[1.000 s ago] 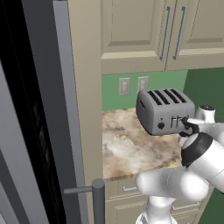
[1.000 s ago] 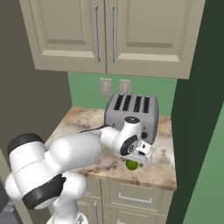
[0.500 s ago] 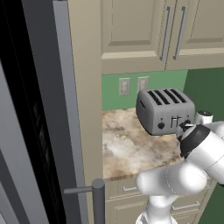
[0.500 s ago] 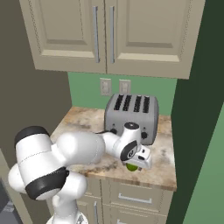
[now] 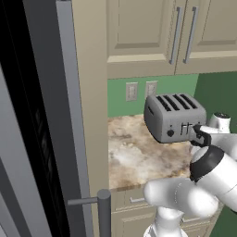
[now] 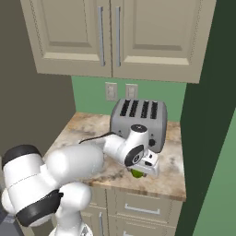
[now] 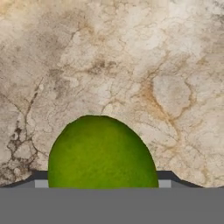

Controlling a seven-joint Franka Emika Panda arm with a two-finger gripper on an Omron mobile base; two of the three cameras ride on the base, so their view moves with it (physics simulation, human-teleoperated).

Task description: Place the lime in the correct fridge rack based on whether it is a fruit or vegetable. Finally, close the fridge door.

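The small round yellow-green lime [image 7: 101, 153] is held in the gripper just above the beige marbled stone counter [image 6: 83, 131], near its front edge and toward its right end, in front of the silver 4-slot toaster [image 6: 137, 117] and apart from it. The white arm's two-finger gripper [image 6: 143, 168] is down over the lime; in the right base view the fruit peeks out green just beneath the hand, and in the hand view it sits centred low between the 2 dark finger tips [image 7: 38, 177], which flank it on either side. The pads already press the skin, so the claw is closed on the fruit. The step in hand looks like the lift: it would go best with the fingers kept astride the widest part of the ball, gripping squarely so the smooth fruit does not squirt forward off the front edge, and a straight lift before any swing toward the dark open fridge door [image 5: 41, 115] on the left.
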